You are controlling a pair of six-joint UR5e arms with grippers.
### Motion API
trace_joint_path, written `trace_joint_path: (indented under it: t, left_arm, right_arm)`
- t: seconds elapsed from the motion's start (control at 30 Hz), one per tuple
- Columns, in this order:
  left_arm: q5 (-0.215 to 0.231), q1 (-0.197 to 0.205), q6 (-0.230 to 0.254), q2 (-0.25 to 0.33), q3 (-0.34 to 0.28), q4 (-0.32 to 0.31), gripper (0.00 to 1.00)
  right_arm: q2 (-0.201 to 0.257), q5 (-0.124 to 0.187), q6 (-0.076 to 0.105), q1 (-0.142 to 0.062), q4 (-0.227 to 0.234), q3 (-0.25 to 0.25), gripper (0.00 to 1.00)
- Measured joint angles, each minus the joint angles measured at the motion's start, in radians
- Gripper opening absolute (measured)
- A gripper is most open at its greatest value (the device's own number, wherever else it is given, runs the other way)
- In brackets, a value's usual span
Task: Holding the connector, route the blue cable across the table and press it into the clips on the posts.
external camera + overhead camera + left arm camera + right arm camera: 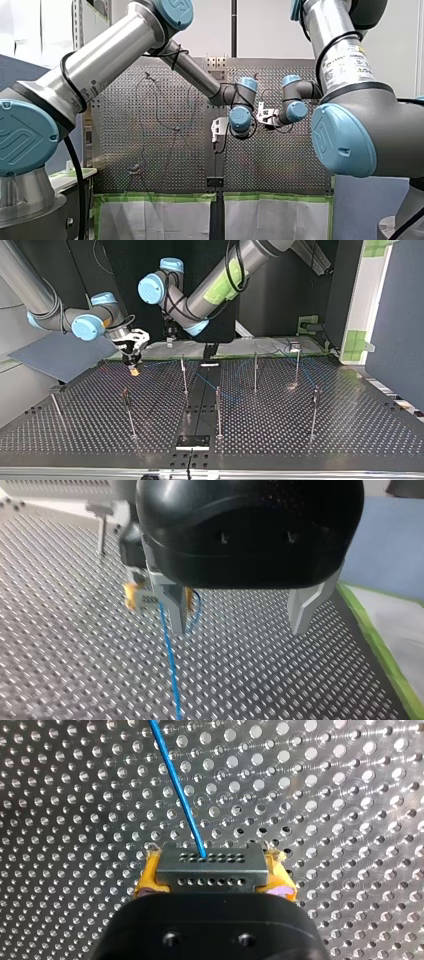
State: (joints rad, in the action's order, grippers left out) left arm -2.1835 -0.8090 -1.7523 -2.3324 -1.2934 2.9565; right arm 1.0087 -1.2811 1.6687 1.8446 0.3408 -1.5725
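Fingers [146, 881], right gripper [214, 876]: yellow-padded, closed tight on the two ends of the connector [210, 862].

Connector: grey block with two rows of small holes, gripped crosswise, low over the perforated table [340, 795]; contact with the table not discernible.

Blue cable [177, 785]: leaving the connector's middle and running straight away ahead of the right gripper over the table.

Fingers [172, 607], left gripper [240, 626]: bare metal under a black body, spread wide apart, nothing clamped between them, tips well above the table. Blue cable passing just beside one finger, on the side toward the right gripper, then onward across the table. Right gripper with connector close behind that same finger.

Top view, right gripper [133, 365]: at the view's left, toward the far edge of the table, pointing down. Cable visible as a faint blue line from there across the table's middle toward the view's right.

Posts [218, 412]: thin upright rods, several, well apart, spread over the table. Clips on them too small to tell whether any holds the cable.

Green tape [385, 655]: strip along the table's edge, beside the left gripper.
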Motion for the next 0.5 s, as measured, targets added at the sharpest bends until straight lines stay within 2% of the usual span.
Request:
trace_joint_path:
  t: [0.2,0.5]
  left_arm:
    - [-0.002,0.010,-0.008,-0.045,0.045,0.027,1.00]
    - [-0.010,-0.003,-0.039,-0.086,0.113,-0.008,1.00]
  right_arm:
    - [0.000,-0.001,0.002,-0.004,0.001,0.000,0.00]
    - [0.000,-0.001,0.004,-0.010,0.003,0.000,0.00]
